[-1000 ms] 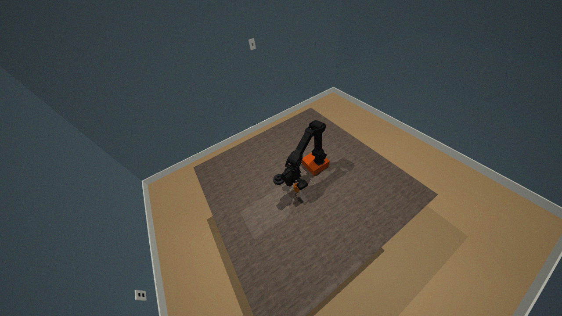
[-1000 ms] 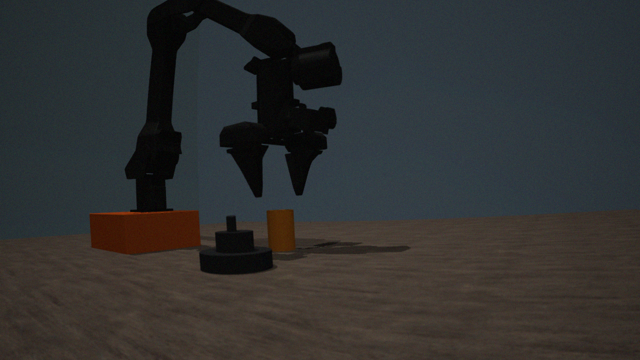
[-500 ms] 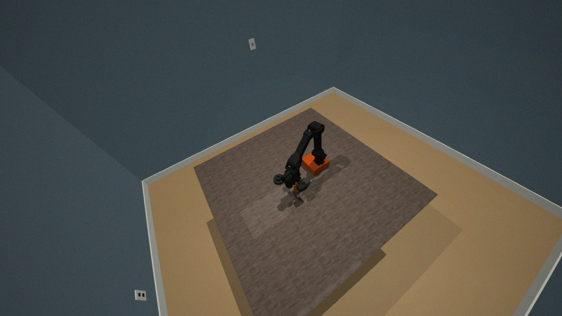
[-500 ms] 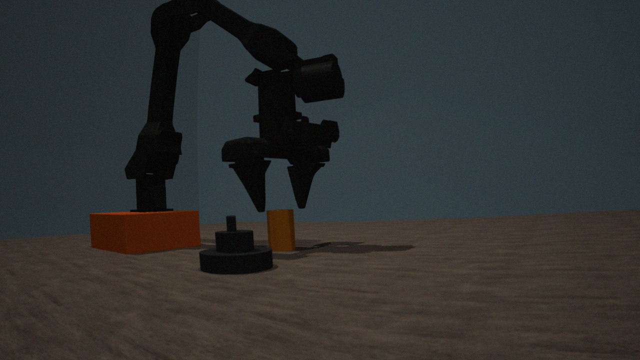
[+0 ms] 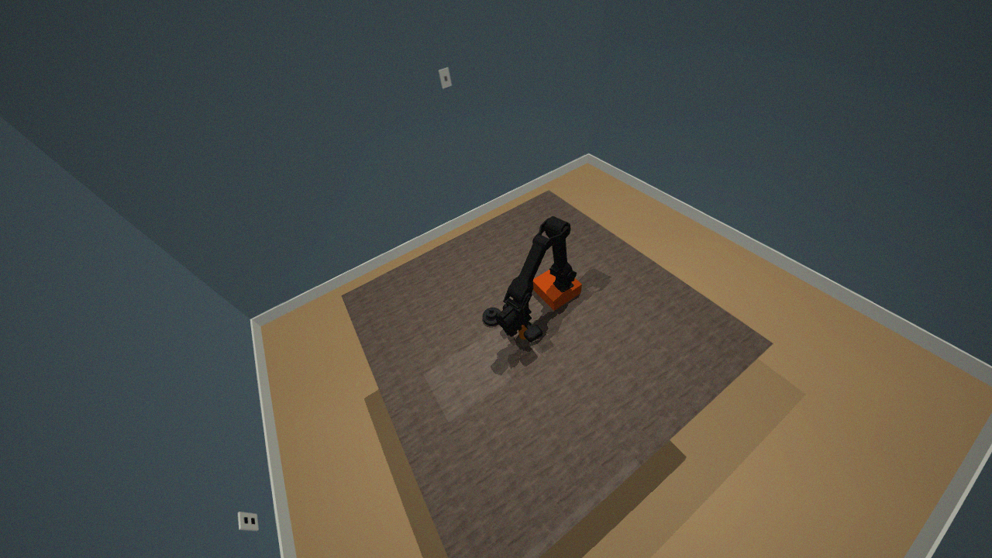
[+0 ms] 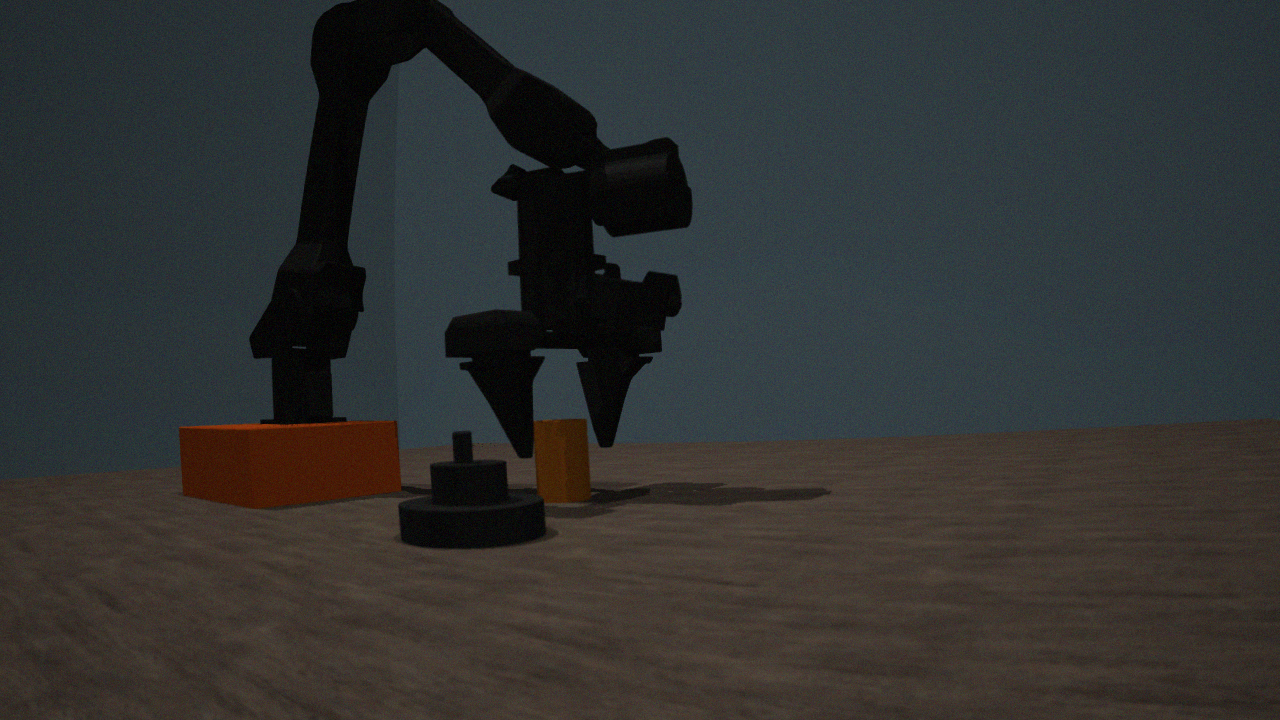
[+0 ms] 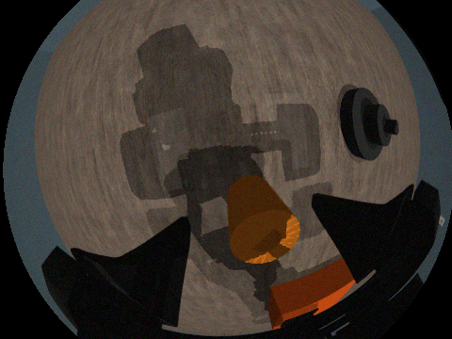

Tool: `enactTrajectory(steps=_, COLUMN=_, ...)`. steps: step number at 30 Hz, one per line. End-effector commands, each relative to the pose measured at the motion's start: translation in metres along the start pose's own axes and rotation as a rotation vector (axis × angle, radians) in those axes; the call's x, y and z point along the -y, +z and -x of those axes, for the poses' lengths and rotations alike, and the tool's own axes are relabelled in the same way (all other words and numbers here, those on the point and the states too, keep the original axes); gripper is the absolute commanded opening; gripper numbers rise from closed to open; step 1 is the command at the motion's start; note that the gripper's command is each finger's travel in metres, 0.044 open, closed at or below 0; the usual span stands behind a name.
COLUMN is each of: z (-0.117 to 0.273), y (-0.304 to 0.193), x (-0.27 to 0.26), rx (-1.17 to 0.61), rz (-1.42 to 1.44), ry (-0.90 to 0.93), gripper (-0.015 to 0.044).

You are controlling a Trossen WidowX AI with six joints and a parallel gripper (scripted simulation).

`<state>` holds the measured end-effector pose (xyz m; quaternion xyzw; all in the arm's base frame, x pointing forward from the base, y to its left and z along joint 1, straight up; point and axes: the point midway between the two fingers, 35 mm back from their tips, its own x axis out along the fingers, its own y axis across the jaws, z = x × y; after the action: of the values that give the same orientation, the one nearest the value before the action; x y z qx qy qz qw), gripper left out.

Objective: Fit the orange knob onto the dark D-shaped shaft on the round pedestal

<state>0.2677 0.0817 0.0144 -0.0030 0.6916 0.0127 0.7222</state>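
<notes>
The orange knob (image 5: 522,332) (image 6: 563,479) (image 7: 254,200) stands upright on the table. Its lit top edge and dark hole show in the wrist view; the hole's flat side cannot be made out in the shade. My gripper (image 6: 565,451) (image 7: 251,207) is open and empty, pointing down. Its fingertips are on either side of the knob's upper part in the exterior view, with gaps at both sides in the wrist view. The dark round pedestal (image 5: 488,320) (image 6: 471,524) (image 7: 360,123) stands apart from the knob, with its bare shaft (image 6: 461,447) (image 7: 392,126) upright.
The arm's orange base block (image 5: 555,294) (image 6: 295,465) (image 7: 311,292) stands on the wood-grained table (image 5: 589,388) (image 6: 805,608) (image 7: 85,118). The arm's shadow falls around the knob. In the exterior view the pedestal is nearer the camera than the knob, to its left.
</notes>
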Motion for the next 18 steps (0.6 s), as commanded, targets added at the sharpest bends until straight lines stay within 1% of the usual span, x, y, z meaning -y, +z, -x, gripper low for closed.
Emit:
enactTrajectory(steps=1, z=-0.011, y=-0.003, x=0.002, rx=-0.014, rz=-0.003, ry=-0.007, gripper=0.0440)
enactTrajectory(steps=14, z=-0.027, y=-0.005, x=0.002, rx=-0.014, rz=-0.003, ry=-0.007, gripper=0.0440)
enactTrajectory(steps=18, z=-0.027, y=-0.005, x=0.002, rx=-0.014, rz=-0.003, ry=-0.007, gripper=0.0335)
